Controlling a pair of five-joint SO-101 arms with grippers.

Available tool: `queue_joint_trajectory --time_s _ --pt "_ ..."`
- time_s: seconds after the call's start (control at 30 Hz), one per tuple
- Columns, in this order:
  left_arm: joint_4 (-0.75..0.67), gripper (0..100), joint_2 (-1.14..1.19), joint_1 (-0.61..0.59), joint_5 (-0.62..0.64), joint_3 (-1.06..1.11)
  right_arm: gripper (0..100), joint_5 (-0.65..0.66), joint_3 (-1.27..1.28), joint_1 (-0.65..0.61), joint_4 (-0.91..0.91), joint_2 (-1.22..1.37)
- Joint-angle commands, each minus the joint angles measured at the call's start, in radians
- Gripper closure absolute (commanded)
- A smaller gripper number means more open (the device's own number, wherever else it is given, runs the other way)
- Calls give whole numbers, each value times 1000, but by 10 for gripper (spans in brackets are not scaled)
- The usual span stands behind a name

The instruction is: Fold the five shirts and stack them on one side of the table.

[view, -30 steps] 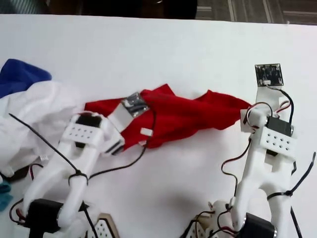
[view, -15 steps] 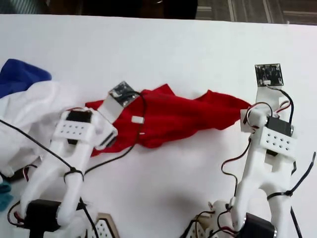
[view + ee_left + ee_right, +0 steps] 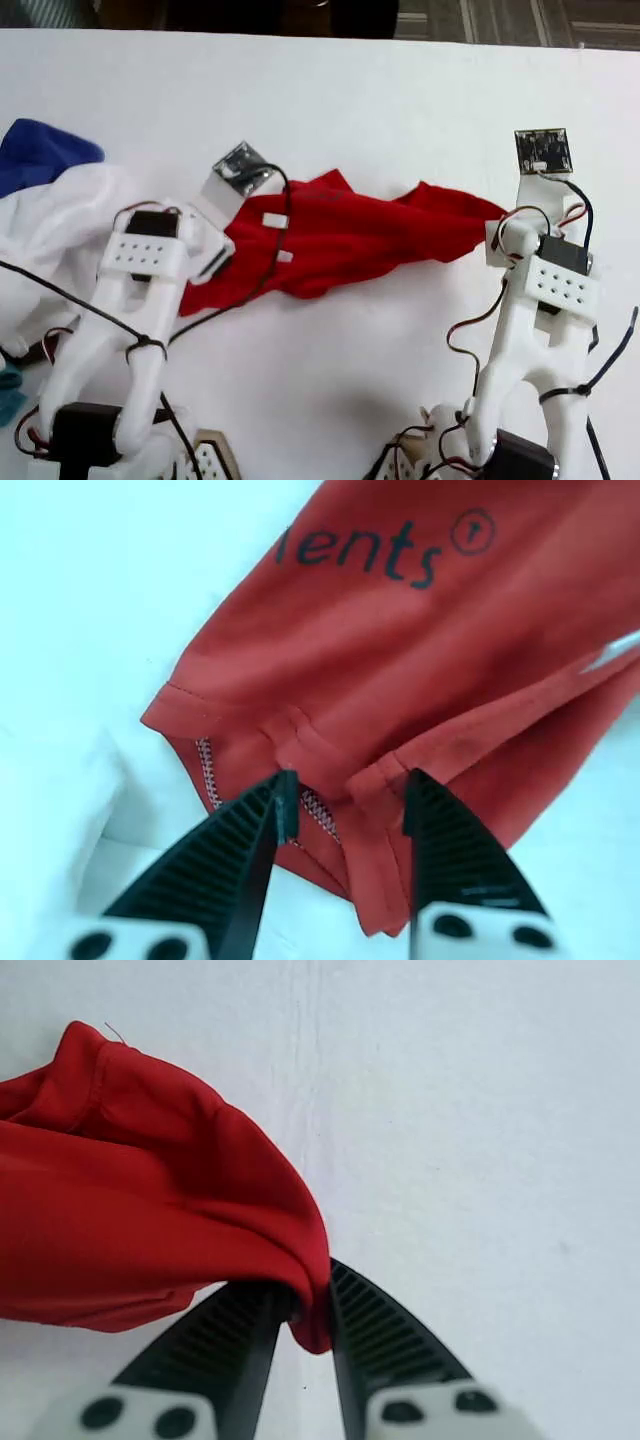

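Blue, then white: a blue shirt (image 3: 40,150) and white shirt (image 3: 70,220) crowd the left edge of the white table (image 3: 330,100). At centre frame lies the red shirt (image 3: 350,235), marked with dark lettering (image 3: 385,552). The left gripper (image 3: 345,792) gapes astride its hem, and the right gripper (image 3: 310,1305) clamps its right-hand end.

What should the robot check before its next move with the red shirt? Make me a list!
1. Right gripper pinches the red shirt: ok.
2. Left gripper is open, astride the red shirt's edge: ok.
3. Red shirt lies flat: not ok, it is bunched up.
4. Red shirt is apart from the white shirt: cannot tell, an arm covers that spot.
5. Bare table beyond the red shirt for spreading it: ok.
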Motion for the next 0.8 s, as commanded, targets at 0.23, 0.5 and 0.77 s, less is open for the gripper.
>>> queue_joint_trajectory --time_s 0.23,0.5,0.77 --pt "0 806 -3 6 8 67 979 -2 -6 -12 7 1" --pt "-32 808 -3 100 11 108 979 -2 -6 -54 24 -1" --pt "-32 809 -3 100 5 125 979 -2 -6 -62 39 -7"
